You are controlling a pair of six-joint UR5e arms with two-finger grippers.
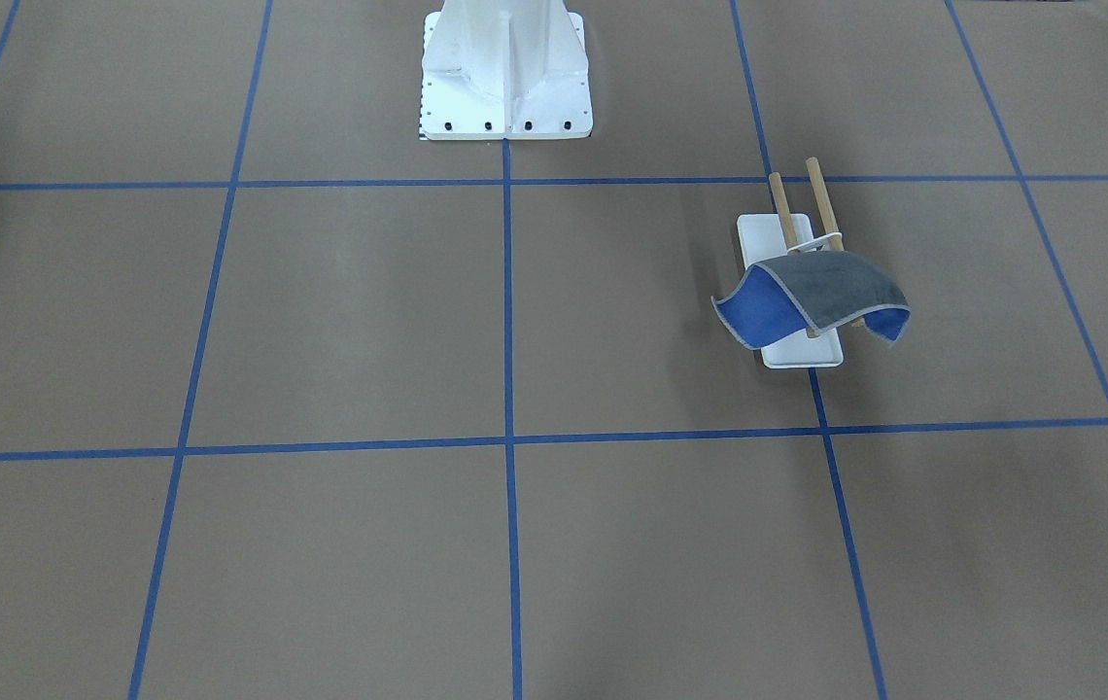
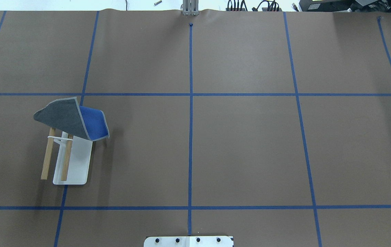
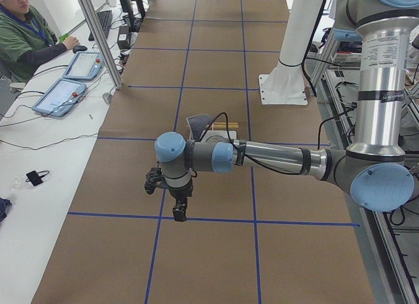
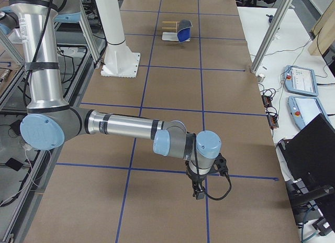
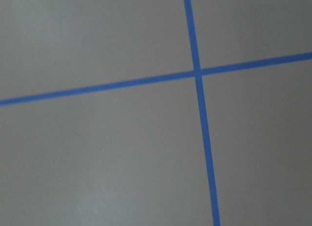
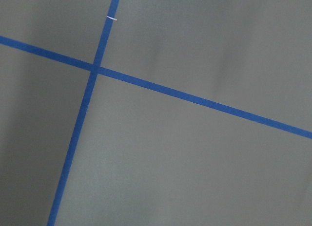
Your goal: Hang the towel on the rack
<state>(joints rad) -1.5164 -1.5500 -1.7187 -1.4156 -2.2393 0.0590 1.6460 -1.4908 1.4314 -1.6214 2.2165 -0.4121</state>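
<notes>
- Left hand (image 3: 179, 214), showing only in the left side view a little left of the frame's middle, is hanging with its fingers pointing down over the brown desk (image 3: 216, 265), just above a blue tape line (image 3: 262, 222). From this angle I cannot tell how far it is opening or whether it is gripping anything.
- Right hand (image 4: 199, 193), showing only in the right side view at lower centre, is also pointing down over the desk, close to a tape line. How far it is opening cannot be told here either.
- In the left part of the overhead view, the towel (image 2: 68, 118) is lying draped over the upper ends of the two wooden rods (image 2: 47, 157) of the rack (image 2: 79, 161).
- Its grey side is facing up on the left, and its blue side is curling over and hanging down on the right.
- In the front view the towel (image 1: 826, 287) is sitting right of centre, sagging past the rods on both sides above the rack's white base (image 1: 800, 353).
- The rack is standing flat on the desk, its rods running parallel and touching the towel.
- In the right side view the towel (image 4: 183, 29) is sitting at the top of the frame, well apart from the right hand.
- Each wrist view is showing only bare desk with two tape lines crossing.
- A white pedestal (image 1: 505, 78) is standing at the top centre of the front view.
- A person (image 3: 26, 42) in a green top is sitting at the upper left of the left side view, near two control pads (image 3: 59, 96).
</notes>
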